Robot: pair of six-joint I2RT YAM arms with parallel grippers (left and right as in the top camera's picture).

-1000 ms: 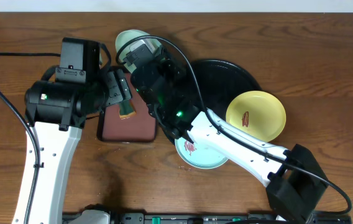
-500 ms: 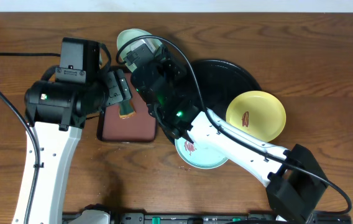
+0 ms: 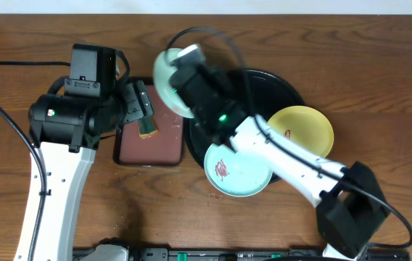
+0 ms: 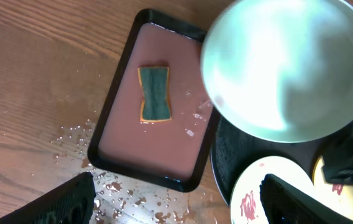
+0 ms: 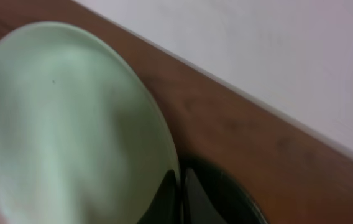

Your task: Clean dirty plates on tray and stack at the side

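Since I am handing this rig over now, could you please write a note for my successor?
Left end effector: open, above the rectangular maroon tray holding a green sponge.
Right end effector: shut on the rim of a lifted pale mint round plate, no smears visible.
Second mint plate and yellow plate, both red-smeared, overlap the rim of the round glossy black tray.
Nothing stacked; both need cleaning.

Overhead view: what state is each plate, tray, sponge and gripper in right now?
Held mint plate: lifted, tilted, no smear showing.
Second mint plate: lying down, red smear.
Yellow plate: partly on black tray, red smear.
Sponge: lying in maroon tray.
Left gripper: open, empty.
Right gripper: shut on held mint plate.
Table: water drops beside maroon tray.
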